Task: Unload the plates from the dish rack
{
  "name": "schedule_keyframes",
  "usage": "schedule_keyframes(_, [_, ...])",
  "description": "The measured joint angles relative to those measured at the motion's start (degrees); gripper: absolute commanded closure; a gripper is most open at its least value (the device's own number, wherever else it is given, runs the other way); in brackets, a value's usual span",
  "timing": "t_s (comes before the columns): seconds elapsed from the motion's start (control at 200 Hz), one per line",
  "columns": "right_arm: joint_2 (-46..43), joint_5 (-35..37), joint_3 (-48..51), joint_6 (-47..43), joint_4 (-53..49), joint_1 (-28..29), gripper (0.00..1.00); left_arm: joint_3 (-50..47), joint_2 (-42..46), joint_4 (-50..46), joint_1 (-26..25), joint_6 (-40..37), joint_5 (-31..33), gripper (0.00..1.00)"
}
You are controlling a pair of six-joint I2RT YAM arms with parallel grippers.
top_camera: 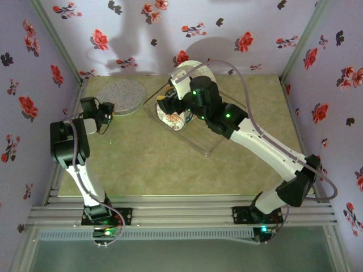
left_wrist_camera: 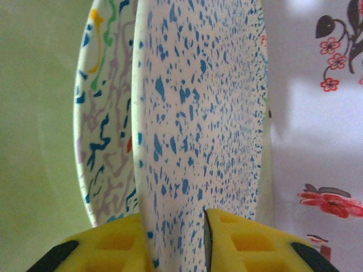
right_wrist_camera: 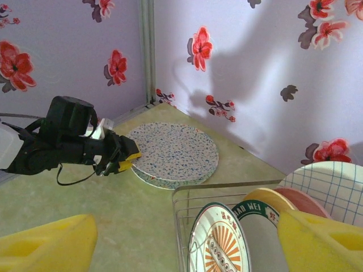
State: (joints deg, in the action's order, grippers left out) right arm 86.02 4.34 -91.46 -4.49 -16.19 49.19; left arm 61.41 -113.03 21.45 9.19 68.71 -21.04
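The clear ribbed dish rack [right_wrist_camera: 180,195] sits on the table [top_camera: 142,164], holding five plates on edge. At the back is a large white grid-patterned plate [right_wrist_camera: 334,187], then a pink plate [right_wrist_camera: 309,201], an orange-tan plate [right_wrist_camera: 269,198] and a green-rimmed plate [right_wrist_camera: 255,212], with a small sunburst plate [right_wrist_camera: 218,243] in front. Left of the rack, a blue-speckled plate [right_wrist_camera: 176,150] lies flat on a squiggle-patterned plate [left_wrist_camera: 105,141]. The right gripper [right_wrist_camera: 184,221] hovers over the rack, fingers spread wide. The left gripper [left_wrist_camera: 176,226] flanks the speckled rim; whether it pinches cannot be told.
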Motion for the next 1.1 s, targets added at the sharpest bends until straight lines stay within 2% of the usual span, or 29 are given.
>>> schedule_keyframes(0.345, [0.00, -0.28, 0.00, 1.18, -0.17, -1.77, 0.16, 0.81, 2.21, -5.25, 0.00, -2.19, 0.02, 0.69])
schedule_keyframes(0.745, [0.00, -5.44, 0.00, 3.56, -0.35, -2.45, 0.16, 4.22, 1.99, -10.19, 0.00, -3.15, -0.02, 0.69])
schedule_keyframes(1.1, [-0.02, -6.08, -0.02, 4.11, -0.37, -2.45, 0.15, 7.93, 0.33, -15.37, 0.09, -3.58, -0.04, 0.62])
